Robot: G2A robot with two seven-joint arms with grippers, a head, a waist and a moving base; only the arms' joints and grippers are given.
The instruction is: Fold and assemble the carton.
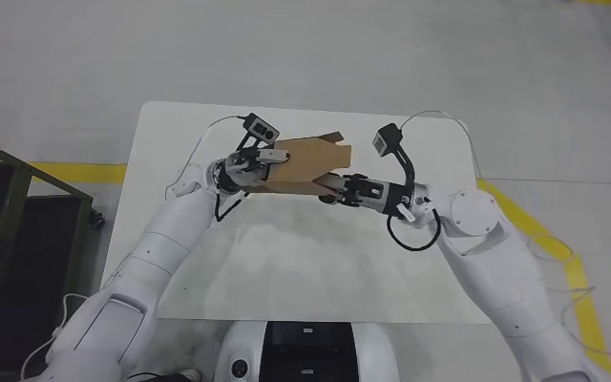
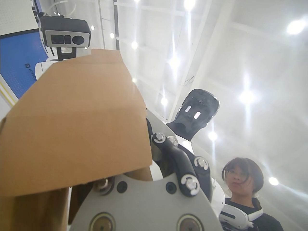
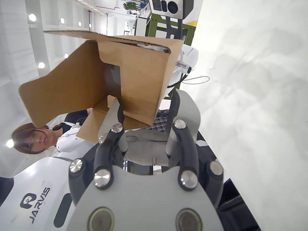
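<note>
A brown cardboard carton hangs above the white table, half unfolded and held between both arms. My left gripper is at the carton's left end, shut on a wall of the carton. One of its fingers shows beside the cardboard; the other is hidden behind it. My right gripper is at the carton's near right corner. Its jaws stand open, with the open carton and a loose flap between the fingers.
A dark green metal frame stands on the floor to the left of the table. Yellow tape runs along the floor on both sides. Bare table surface lies below the carton toward the near edge.
</note>
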